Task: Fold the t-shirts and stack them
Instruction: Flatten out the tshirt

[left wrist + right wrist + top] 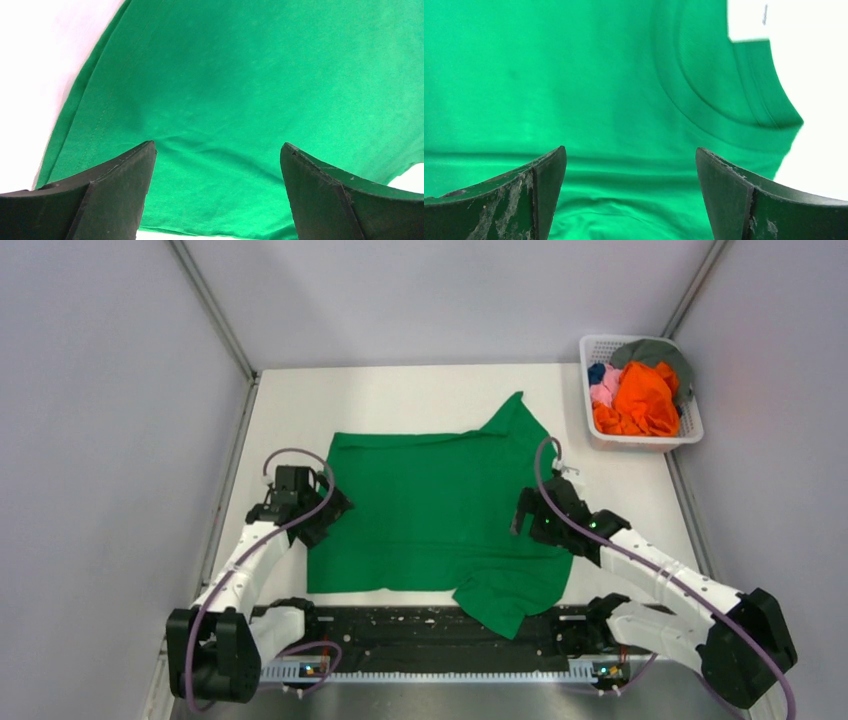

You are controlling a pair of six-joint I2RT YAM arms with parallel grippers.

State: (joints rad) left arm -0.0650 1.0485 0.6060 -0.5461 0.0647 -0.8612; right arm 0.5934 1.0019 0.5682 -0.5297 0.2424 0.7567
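Note:
A bright green t-shirt (430, 510) lies spread flat in the middle of the white table (400, 390), one sleeve pointing to the far right and another hanging toward the near edge. My left gripper (335, 505) hovers over the shirt's left edge, jaws wide open with only cloth (225, 100) below. My right gripper (520, 512) is over the shirt's right side near the collar (719, 115) and white tag (746, 20), also open and empty. More t-shirts, orange (645, 400), pink (604, 388), blue and grey, are heaped in the basket.
A white lattice basket (690, 430) stands at the table's far right corner. Grey walls enclose the table on the left, back and right. A black rail (420, 630) runs along the near edge between the arm bases.

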